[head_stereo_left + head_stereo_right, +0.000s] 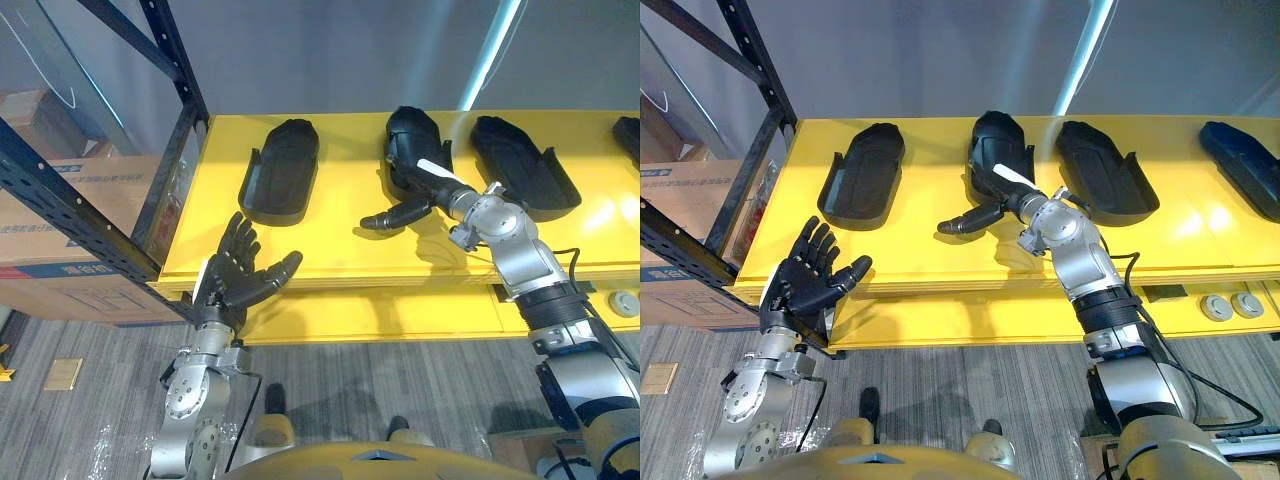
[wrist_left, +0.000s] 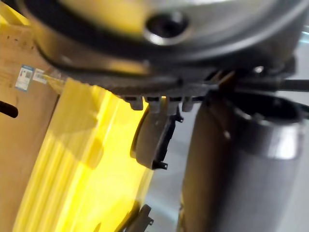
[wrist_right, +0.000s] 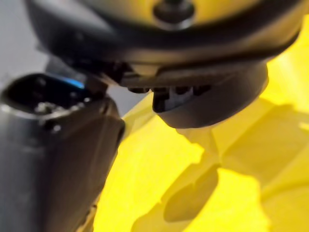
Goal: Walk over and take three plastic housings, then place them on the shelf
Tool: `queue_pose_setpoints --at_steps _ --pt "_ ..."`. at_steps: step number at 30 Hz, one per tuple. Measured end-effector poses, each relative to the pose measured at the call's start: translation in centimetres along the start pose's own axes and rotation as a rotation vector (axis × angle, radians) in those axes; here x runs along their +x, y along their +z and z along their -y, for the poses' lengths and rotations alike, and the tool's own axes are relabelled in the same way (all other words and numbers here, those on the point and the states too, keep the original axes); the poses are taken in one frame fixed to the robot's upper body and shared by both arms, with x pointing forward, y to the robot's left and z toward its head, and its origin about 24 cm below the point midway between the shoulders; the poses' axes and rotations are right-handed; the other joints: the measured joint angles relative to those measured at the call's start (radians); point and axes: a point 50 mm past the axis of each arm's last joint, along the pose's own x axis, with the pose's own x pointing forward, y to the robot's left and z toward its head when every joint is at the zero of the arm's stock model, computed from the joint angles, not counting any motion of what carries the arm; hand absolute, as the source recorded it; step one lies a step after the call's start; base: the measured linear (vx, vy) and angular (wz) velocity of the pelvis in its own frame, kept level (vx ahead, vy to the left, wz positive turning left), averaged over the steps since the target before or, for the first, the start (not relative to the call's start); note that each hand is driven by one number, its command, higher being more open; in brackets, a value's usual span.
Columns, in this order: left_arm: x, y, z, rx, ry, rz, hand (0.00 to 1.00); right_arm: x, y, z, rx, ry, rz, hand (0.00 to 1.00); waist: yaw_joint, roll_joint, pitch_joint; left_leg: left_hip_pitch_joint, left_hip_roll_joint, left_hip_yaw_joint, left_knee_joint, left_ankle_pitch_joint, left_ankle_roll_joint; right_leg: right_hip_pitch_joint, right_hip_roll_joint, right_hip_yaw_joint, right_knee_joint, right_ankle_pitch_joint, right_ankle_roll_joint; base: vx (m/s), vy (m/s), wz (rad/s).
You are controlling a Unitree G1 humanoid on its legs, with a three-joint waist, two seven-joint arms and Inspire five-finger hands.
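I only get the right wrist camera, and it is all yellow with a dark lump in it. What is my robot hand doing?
Observer: Your right robot hand lies over a black plastic shell, the second shell from the left on a yellow table.
Operator: Are there more shells?
Observer: Yes, four in a row: the left shell, yours, the third shell and the last shell at the right end.
Operator: And my other hand?
Observer: Your left robot hand is open and holds nothing. It is at the table's front left corner, beside a dark metal rack.
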Motion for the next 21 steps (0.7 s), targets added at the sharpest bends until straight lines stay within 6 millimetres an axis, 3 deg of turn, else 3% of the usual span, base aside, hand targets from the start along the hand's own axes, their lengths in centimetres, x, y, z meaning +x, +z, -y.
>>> queue_pose_setpoints --at_steps 8,21 --pt "-0.2 0.4 -0.1 0.006 0.003 0.011 1.0 -1.1 0.3 -0.8 -0.053 0.097 0.017 1.0 -0.004 -0.029 -0.004 0.0 0.002 0.01 0.0 -0.002 -0.002 0.002 0.003 0.005 -0.016 0.008 0.001 -0.01 -0.004 -0.02" --pt "-0.2 0.5 -0.4 0.058 0.002 0.003 1.0 -2.8 0.5 -2.9 -0.121 0.21 0.048 1.0 -0.007 -0.043 -0.014 0.013 0.008 0.027 0.0 -0.004 -0.004 0.006 0.008 0.021 -0.017 0.01 0.0 -0.01 -0.004 -0.03"
